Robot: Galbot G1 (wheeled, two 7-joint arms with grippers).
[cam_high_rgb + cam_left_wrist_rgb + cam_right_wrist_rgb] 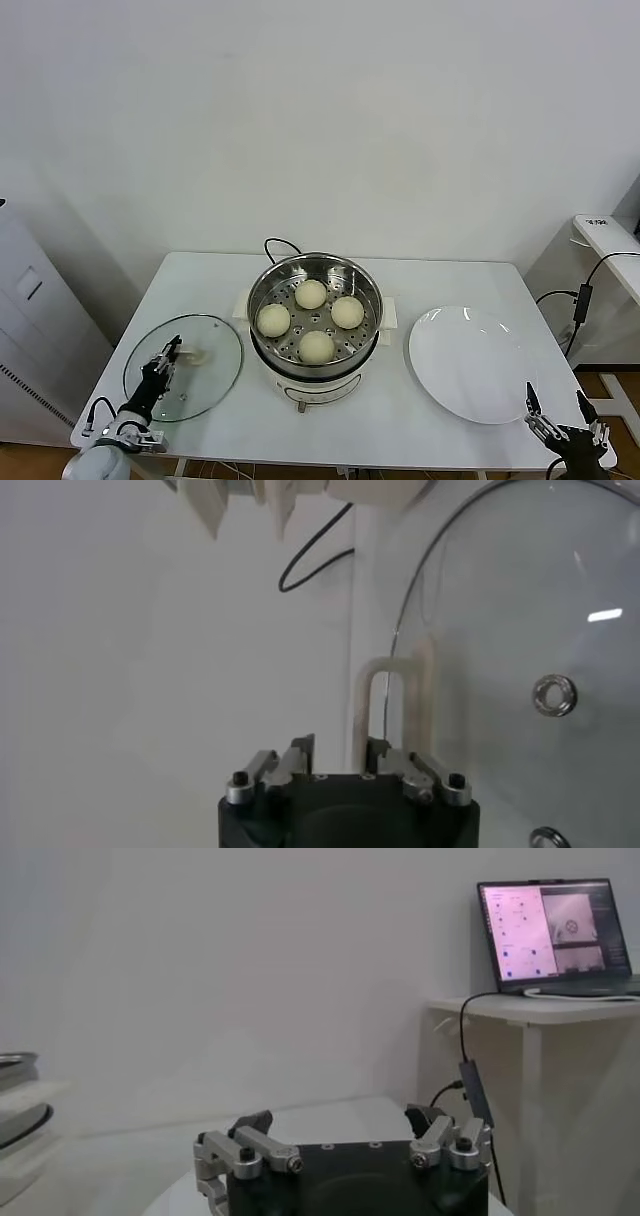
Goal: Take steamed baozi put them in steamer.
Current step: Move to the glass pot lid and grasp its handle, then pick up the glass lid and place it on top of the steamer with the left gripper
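Note:
Several pale round baozi (310, 293) lie on the perforated tray inside the shiny steel steamer (315, 262) at the table's middle. Left of it a round glass lid (205, 385) lies flat on the table. My left gripper (172, 350) sits over the lid's white handle (195, 355). In the left wrist view the left gripper (338, 750) has its jaws drawn in on one leg of the arched handle (390, 665). My right gripper (565, 415) hangs open and empty at the table's near right corner, beside the plate; the right wrist view shows the right gripper (340, 1120) holding nothing.
An empty flat white plate (470, 365) lies right of the steamer. A black cord (275, 245) loops behind the pot. A side desk with a laptop (555, 933) stands beyond the table's right end. A grey cabinet (30, 330) stands to the left.

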